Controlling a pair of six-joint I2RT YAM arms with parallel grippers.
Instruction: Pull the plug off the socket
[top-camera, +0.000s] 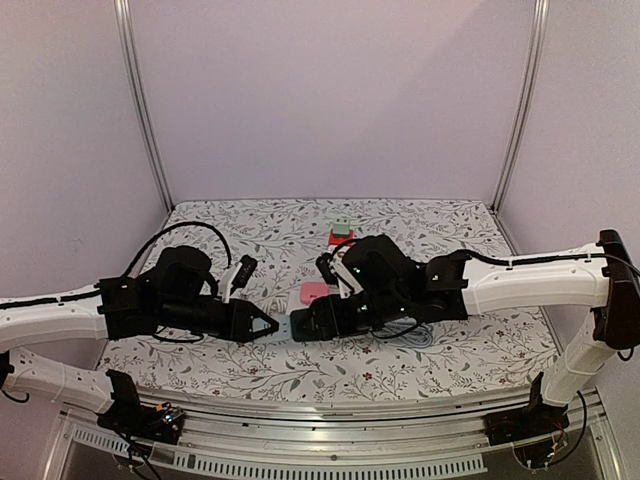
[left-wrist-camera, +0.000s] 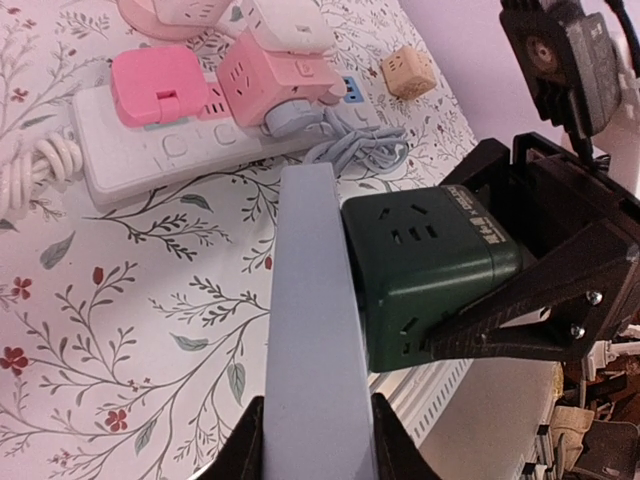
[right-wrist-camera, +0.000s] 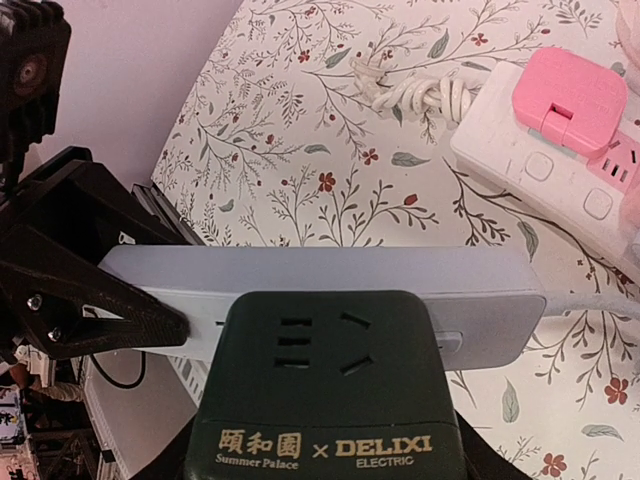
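Note:
A pale grey-blue socket strip (left-wrist-camera: 310, 330) is clamped end-on in my left gripper (left-wrist-camera: 318, 440), which is shut on it. A dark green cube plug (left-wrist-camera: 425, 270) with gold "DELIXI" lettering sits flush against the strip's side. My right gripper (right-wrist-camera: 330, 455) is shut on the green plug (right-wrist-camera: 330, 390), with the strip (right-wrist-camera: 330, 275) lying crosswise just beyond it. In the top view the two grippers meet at the table's front centre, left (top-camera: 258, 325) and right (top-camera: 305, 325), held above the floral cloth.
A white power strip (left-wrist-camera: 150, 150) with pink plugs (left-wrist-camera: 160, 85) and a coiled cable (right-wrist-camera: 420, 97) lies behind, also showing in the top view (top-camera: 315, 292). A beige cube (left-wrist-camera: 408, 72) lies to the right, and a green-and-red item (top-camera: 342, 232) lies farther back. The table's front rail (top-camera: 320, 415) is close below.

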